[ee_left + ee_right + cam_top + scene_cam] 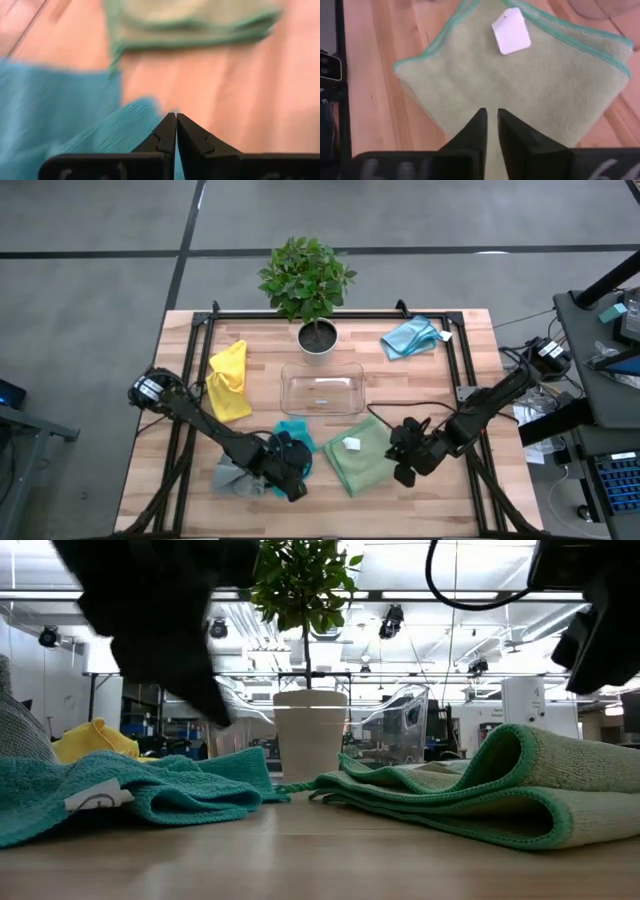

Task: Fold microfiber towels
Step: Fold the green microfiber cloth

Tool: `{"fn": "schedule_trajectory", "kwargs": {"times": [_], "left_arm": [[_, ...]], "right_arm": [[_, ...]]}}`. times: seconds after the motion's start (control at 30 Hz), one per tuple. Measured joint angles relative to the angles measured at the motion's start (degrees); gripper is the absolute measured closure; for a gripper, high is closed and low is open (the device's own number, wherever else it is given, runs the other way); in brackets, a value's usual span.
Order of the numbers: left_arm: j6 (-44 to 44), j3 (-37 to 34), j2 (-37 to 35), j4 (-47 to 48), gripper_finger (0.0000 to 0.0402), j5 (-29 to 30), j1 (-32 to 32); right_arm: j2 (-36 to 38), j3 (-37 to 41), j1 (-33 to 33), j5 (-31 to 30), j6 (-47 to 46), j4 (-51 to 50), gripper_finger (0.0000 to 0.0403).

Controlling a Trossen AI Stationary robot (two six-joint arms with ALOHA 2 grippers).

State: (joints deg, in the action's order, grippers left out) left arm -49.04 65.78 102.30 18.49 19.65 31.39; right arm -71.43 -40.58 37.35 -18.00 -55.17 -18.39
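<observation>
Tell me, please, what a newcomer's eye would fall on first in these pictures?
Probably the potted plant at the table's far edge, with the clear plastic tray just in front of it. Next, the folded sage green towel near the front, the right gripper at its edge. The left gripper, jaws shut, hovers over the teal towel.

High view: straight down on whole desk [420,380]. Low view: desk-top level, facing room beyond. Left wrist: close over teal towel [60,120]. Right wrist: close over sage green towel [540,75], shared with high and low views.
</observation>
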Motion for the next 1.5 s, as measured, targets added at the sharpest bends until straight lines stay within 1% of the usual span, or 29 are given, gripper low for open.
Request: {"fn": "schedule_trajectory", "kwargs": {"times": [0.07,0.2,0.3,0.43,0.57,0.63,0.73,0.83,1.0,1.07,1.17,1.43,1.5], "left_arm": [[2.59,0.03,0.00,-4.59,0.0402,1.63,-0.01],[7.82,0.07,0.00,-11.51,0.0402,4.95,-0.04],[10.21,0.07,0.22,-14.25,0.0402,7.40,-0.18],[10.91,0.13,2.21,-17.26,0.0402,9.39,-0.35],[10.83,0.15,5.76,-20.74,0.0402,9.24,-0.55],[10.83,0.15,7.41,-20.85,0.0402,9.11,-0.56],[10.46,0.22,9.06,-21.33,0.0402,8.72,-0.68],[10.45,1.25,10.83,-21.42,0.0402,8.28,-0.84],[10.42,3.17,14.26,-22.64,0.0402,7.55,-1.55],[10.46,3.25,15.37,-23.65,0.0402,7.25,-1.75],[10.45,3.76,16.15,-24.59,0.0402,7.15,-1.94],[10.45,3.54,16.17,-24.44,0.0402,7.13,-1.92],[10.45,3.52,16.17,-24.40,0.0402,7.11,-1.92]], "right_arm": [[0.18,0.20,0.01,-0.14,-1.82,-1.08,0.0334],[-0.77,1.17,-0.85,-3.44,-5.45,-2.41,0.0283],[-1.69,3.03,-2.48,-4.34,-7.58,-2.45,0.0245],[-1.82,6.17,-5.44,-4.04,-9.32,-2.44,0.0199],[-1.30,8.87,-7.72,-1.34,-9.52,-0.27,0.0163],[-1.31,10.31,-8.60,0.55,-9.40,1.83,0.0149],[-1.48,12.91,-9.38,3.96,-8.46,8.04,0.0136],[-1.43,14.99,-9.54,6.21,-7.67,15.01,0.0134],[-1.50,16.85,-9.54,7.98,-5.74,23.88,0.0150],[-1.45,16.88,-9.54,7.93,-6.44,23.97,0.0169],[-1.48,16.96,-9.54,7.69,-7.20,23.53,0.0217],[-1.43,16.85,-9.54,7.48,-7.48,23.82,0.0378],[-1.40,16.78,-9.54,7.50,-7.22,23.55,0.0387]]}}
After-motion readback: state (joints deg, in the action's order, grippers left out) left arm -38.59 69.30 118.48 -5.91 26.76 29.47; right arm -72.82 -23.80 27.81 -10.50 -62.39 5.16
